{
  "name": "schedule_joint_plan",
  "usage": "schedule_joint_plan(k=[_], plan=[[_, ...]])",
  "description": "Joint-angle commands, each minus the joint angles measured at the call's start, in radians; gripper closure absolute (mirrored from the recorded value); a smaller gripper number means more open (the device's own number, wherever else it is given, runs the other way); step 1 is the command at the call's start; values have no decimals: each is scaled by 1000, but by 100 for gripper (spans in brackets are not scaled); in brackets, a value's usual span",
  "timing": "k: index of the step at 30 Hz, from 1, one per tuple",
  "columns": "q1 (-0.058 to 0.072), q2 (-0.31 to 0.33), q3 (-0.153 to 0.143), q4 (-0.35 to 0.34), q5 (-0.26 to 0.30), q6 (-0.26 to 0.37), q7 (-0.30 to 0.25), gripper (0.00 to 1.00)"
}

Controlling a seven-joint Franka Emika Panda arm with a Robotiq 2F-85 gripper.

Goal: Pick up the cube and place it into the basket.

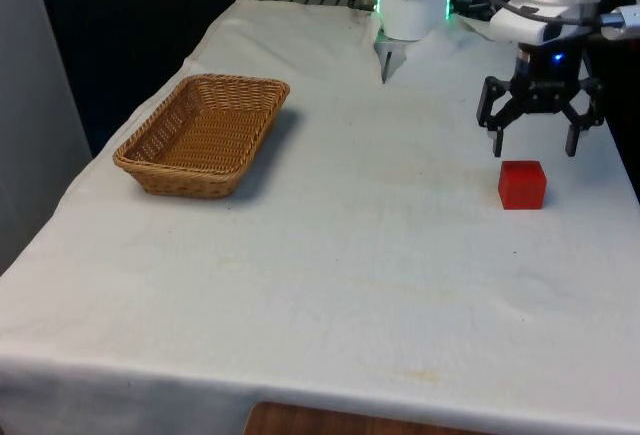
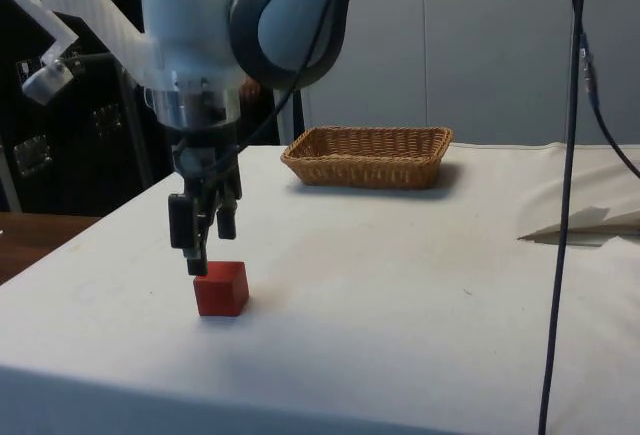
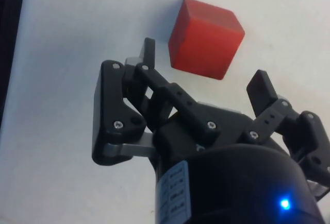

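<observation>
The wicker basket [image 1: 204, 133] is sitting on the worktop [image 1: 330, 255] toward the front view's left, well apart from me. Over toward the front view's right, I am reaching down from above with my forearm close to vertical, and my jaws are standing wide apart, holding nothing (fingertips pointing at the cloth). The red cube [image 1: 522, 184] is resting on the worktop just below my gripper [image 1: 537, 143], untouched. In the side view my gripper [image 2: 205, 240] is hanging just above the cube [image 2: 221, 288], and one finger is partly covering the other there.
</observation>
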Motion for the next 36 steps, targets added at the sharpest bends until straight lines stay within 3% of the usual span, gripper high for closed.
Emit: schedule_joint_plan(k=[1,4,11,36], plan=[[0,0,0,0,0,0,0,0],[0,30,-4,-1,-7,42,-9,0],[2,59,-8,1,-7,71,-23,0],[-4,93,-27,4,-2,73,-48,0]])
